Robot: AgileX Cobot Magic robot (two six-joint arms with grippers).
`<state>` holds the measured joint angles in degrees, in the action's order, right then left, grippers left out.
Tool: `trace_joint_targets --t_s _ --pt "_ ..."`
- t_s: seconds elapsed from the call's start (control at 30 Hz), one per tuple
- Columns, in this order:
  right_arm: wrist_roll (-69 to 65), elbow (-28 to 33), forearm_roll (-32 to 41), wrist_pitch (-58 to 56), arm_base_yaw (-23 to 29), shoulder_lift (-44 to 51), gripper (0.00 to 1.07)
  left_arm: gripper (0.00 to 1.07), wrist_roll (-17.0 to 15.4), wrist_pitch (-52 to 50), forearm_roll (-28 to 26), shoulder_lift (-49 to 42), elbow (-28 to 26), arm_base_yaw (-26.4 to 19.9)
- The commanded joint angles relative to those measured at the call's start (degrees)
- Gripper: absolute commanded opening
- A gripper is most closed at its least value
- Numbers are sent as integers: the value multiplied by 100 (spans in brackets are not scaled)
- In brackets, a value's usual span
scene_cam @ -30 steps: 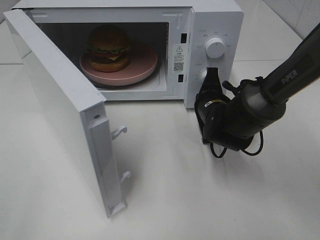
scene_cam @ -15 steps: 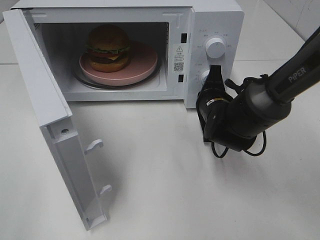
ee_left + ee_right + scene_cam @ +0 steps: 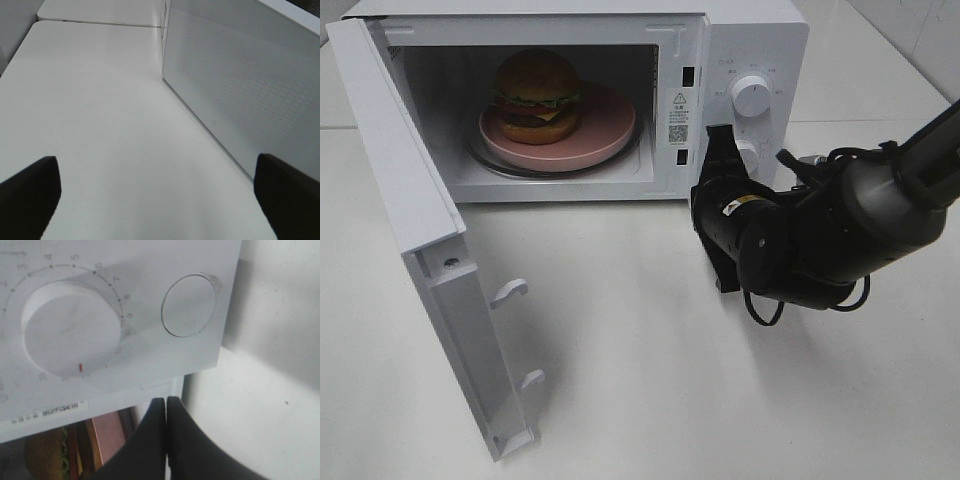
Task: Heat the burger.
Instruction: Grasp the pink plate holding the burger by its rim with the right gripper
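Inside the open microwave [image 3: 750,40] the burger [image 3: 538,95] sits upright on a pink plate [image 3: 605,130], on the plate's left part. Door [image 3: 420,220] hangs wide open on the left. Right gripper [image 3: 717,140] has its fingers pressed together with nothing held. Its tip points up at the front of the control panel beside the lower knob [image 3: 72,335], near the seam with the cavity; contact can't be judged. Upper knob [image 3: 751,95] stands uncovered above it. Left gripper [image 3: 160,200] shows only in its wrist camera: fingers [image 3: 30,195] spread wide, nothing between, over the white table [image 3: 650,350], with a dotted white panel [image 3: 240,100] just beside.
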<state>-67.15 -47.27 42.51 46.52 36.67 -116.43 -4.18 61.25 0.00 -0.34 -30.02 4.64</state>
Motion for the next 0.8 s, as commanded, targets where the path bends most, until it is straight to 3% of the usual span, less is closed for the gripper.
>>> trace_joint_targets --t_s 0.03,0.2,0.8 --pt "367 132 -97 -178 17 269 0 98 -11 -17 0 -80 -6 -23" --pt "1599 476 -315 -963 17 951 0 98 -11 -17 0 -80 -6 -23" --pt "5970 487 -1089 -3879 0 2206 0 98 -11 -17 0 -80 -6 -23"
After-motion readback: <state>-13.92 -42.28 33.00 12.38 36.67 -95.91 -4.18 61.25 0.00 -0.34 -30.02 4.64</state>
